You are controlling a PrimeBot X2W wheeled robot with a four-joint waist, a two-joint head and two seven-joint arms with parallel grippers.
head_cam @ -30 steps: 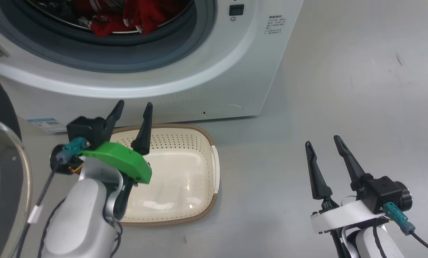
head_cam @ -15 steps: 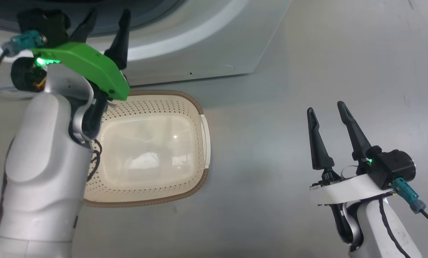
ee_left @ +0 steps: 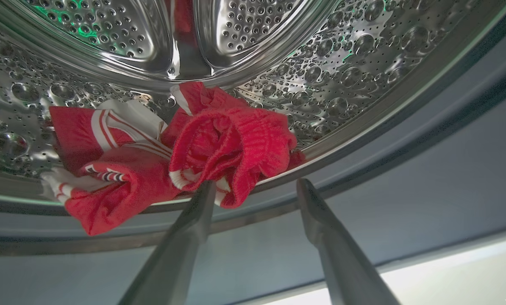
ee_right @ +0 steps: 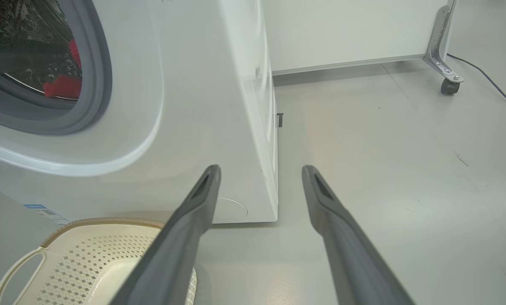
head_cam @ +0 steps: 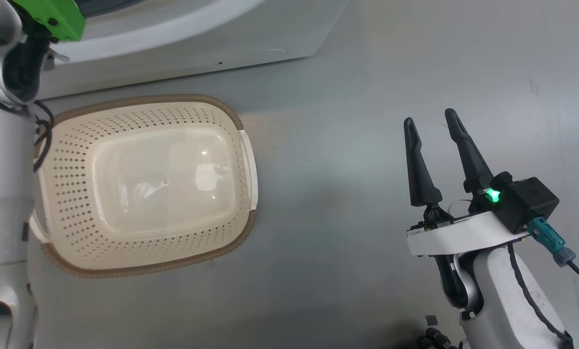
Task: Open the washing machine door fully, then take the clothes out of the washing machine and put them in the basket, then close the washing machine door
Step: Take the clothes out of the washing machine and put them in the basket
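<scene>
The clothes (ee_left: 219, 144), red with white stripes, lie bunched at the front lip of the washing machine's steel drum (ee_left: 342, 55). My left gripper (ee_left: 256, 183) is open just before them, and its left fingertip overlaps the bundle's lower edge. The head view shows that arm's green wrist piece (head_cam: 52, 17) above the basket (head_cam: 144, 99), which stands empty on the floor before the washing machine (ee_right: 202, 84). My right gripper (head_cam: 429, 117) hangs open over bare floor right of the basket, holding nothing. The washing machine door is out of view.
Grey floor (head_cam: 343, 145) stretches right of the machine. In the right wrist view a metal bracket with a caster wheel (ee_right: 448, 84) and a dark cable (ee_right: 490, 80) sit at the far right below a white wall panel (ee_right: 342, 29).
The head camera has tilted down, so the drum opening left its view. My left arm moved from over the basket to the drum mouth. The right gripper stayed open and about where it was.
</scene>
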